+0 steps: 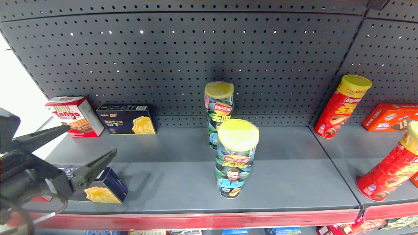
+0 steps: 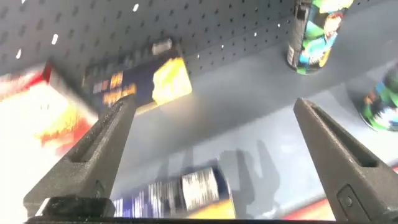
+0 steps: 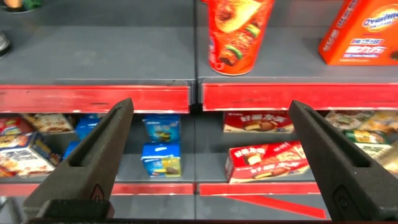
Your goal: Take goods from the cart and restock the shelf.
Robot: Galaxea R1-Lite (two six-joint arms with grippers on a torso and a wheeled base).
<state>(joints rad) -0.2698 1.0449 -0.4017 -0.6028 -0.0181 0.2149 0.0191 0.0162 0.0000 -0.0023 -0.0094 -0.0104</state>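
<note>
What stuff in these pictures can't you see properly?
- Front blue box, head view: the left gripper covers part of it.
- Red can at the far right, head view: cut off by the picture's edge.
- Red and white box, left wrist view: too blurred to make out.

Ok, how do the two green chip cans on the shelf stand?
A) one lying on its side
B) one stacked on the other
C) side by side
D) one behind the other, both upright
D: the front green can stands upright, with the back green can upright right behind it, nearer the pegboard.
</note>
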